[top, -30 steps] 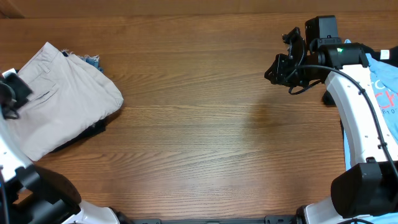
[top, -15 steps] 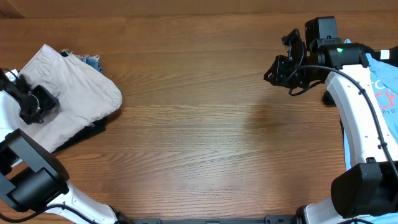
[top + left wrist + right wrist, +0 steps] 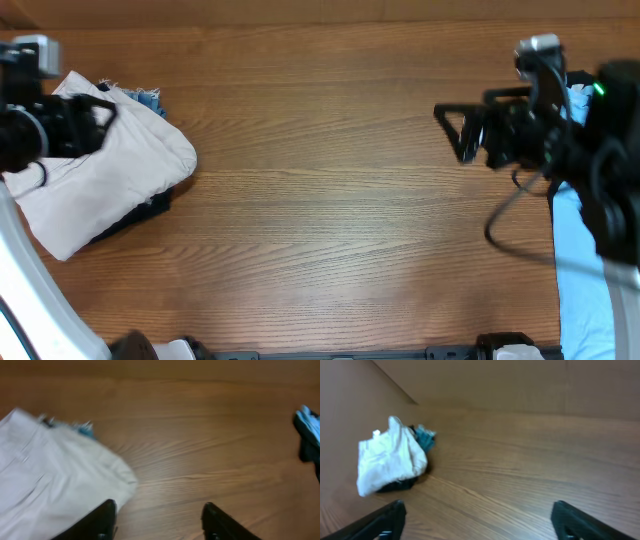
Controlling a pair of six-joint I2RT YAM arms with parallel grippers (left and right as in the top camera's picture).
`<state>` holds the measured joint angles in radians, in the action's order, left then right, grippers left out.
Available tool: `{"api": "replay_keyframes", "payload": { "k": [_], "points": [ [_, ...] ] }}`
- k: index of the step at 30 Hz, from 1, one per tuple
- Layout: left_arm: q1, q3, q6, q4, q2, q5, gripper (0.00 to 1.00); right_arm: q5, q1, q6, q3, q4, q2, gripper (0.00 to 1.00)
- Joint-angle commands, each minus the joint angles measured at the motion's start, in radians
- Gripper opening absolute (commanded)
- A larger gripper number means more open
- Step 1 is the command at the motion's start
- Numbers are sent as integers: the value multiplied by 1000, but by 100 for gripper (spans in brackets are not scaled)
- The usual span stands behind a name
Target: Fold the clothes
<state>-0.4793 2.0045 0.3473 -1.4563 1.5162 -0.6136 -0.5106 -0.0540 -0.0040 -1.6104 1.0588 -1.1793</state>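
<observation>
The left gripper [image 3: 159,516] hangs open and empty by the beige shorts [image 3: 50,485]. They lie folded at the left end of the table [image 3: 200,450], on top of a dark garment [image 3: 135,218] and a scrap of denim [image 3: 147,97]. Across the wood, the right gripper [image 3: 455,132] is spread wide too, holding nothing. It is near a light blue garment [image 3: 575,270] that appears unfolded and is likely the next job.
</observation>
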Motion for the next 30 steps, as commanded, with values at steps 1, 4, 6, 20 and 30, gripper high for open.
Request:
{"api": "replay_keyframes", "payload": {
  "k": [1,4,6,20,30],
  "points": [
    [155,-29,-32,14,-45,-29,86,-7,3,-7,-9,30,69,100],
    [332,-51,-116,16,-38,160,100,-7,3,-7,-8,56,114,100],
    [422,-66,-179,16,-20,325,100,-7,3,-7,-8,56,126,100],
    [515,-70,-180,13,82,381,100,-6,3,-8,-7,55,29,100],
    [514,-70,-180,13,87,381,100,167,3,-34,89,47,264,100]
  ]
}}
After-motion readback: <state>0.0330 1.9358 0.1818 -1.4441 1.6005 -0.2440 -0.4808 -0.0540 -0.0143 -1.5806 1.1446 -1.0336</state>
